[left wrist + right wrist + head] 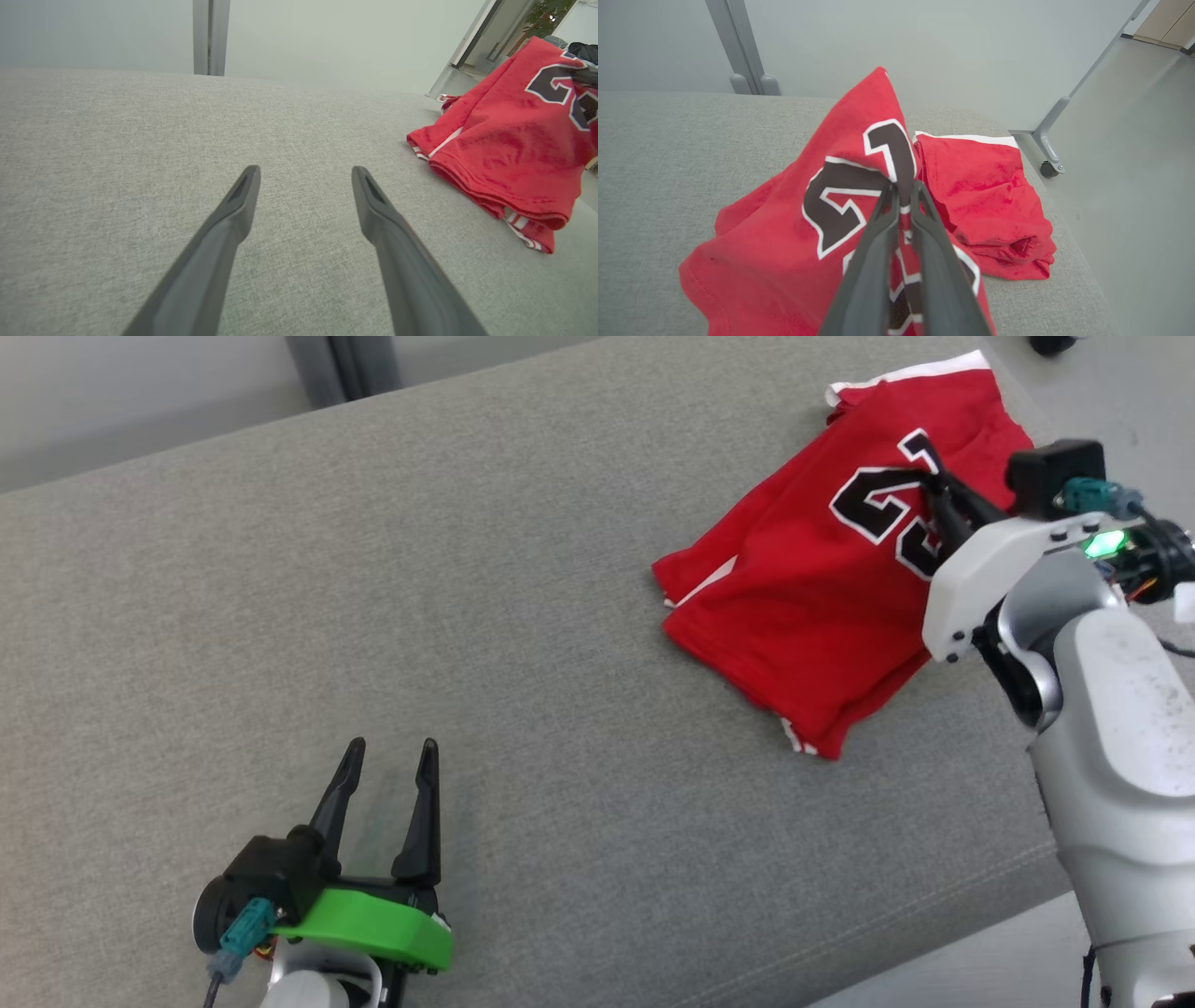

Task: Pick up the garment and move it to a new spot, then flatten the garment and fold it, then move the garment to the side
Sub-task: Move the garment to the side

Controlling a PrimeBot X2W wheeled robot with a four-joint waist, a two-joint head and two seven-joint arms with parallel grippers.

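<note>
Garment (822,616): red cloth, soft and matt, faintly napped; numerals black with white edging, white trim at the hems. Desk (467,569): covered in grey woven cloth, coarse-grained, matt. Left gripper (393,743) and right gripper (904,186): fingers (219,242) of dark, smooth, matt plastic. Green collar (373,924): plastic, slight sheen. Right forearm shell (1120,709): pale smooth plastic, speckled with dark scuffs.

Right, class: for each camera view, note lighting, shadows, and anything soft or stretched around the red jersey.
Head view: even, soft light; faint shadow under the left end effector on the grey woven cushion. Left wrist view: near fingers look stretched and slightly soft; the red numbered jersey reads clearly. Right wrist view: no glare; the right end effector looms large, pinching the jersey.
</note>
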